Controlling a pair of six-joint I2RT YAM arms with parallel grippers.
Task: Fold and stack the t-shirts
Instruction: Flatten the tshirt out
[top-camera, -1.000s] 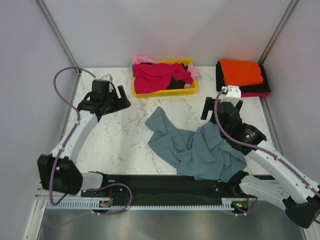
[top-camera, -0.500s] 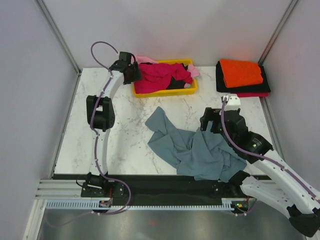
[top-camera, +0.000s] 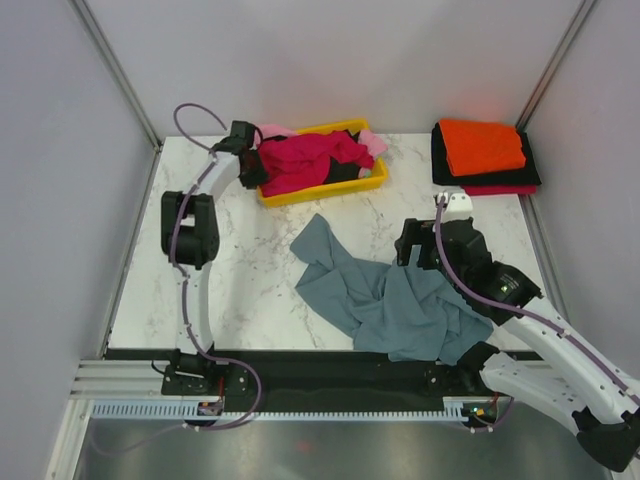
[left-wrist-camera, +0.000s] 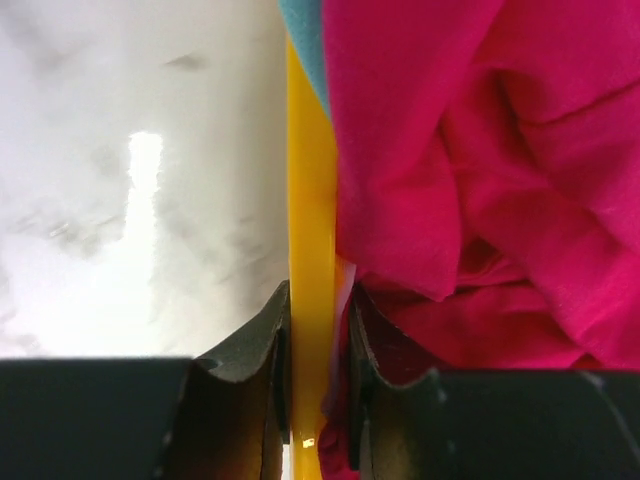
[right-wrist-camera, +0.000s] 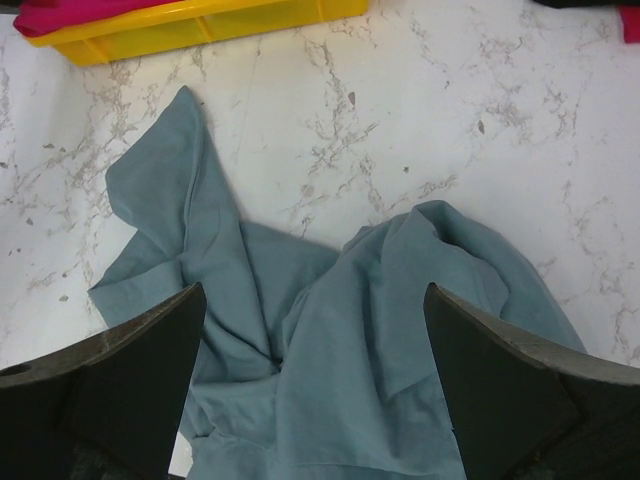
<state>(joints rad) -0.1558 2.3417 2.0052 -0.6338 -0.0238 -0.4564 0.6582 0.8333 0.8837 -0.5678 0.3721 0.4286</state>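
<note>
A large slate blue-grey t-shirt (top-camera: 390, 300) (right-wrist-camera: 340, 340) lies crumpled on the marble table. My right gripper (top-camera: 415, 245) (right-wrist-camera: 312, 295) hovers open well above it, with nothing between its fingers. A magenta t-shirt (top-camera: 305, 160) (left-wrist-camera: 480, 150) is heaped in the yellow tray (top-camera: 320, 190) (left-wrist-camera: 310, 200), with a pink one (top-camera: 372, 140) at the tray's far right corner. My left gripper (top-camera: 250, 160) (left-wrist-camera: 318, 300) is shut on the tray's left wall, and a fold of magenta cloth is pinched against the inner finger. Folded orange (top-camera: 482, 145), black (top-camera: 440, 160) and red (top-camera: 510, 188) t-shirts are stacked at the back right.
Grey walls with metal posts close in the table on the left, back and right. The black rail (top-camera: 320, 370) holding both arm bases runs along the near edge, touching the blue-grey shirt's hem.
The left arm swung out to the tray and its jaws closed on the left wall. The tray has slid left and turned slightly. The right gripper drifted a little lower over the blue-grey shirt.
</note>
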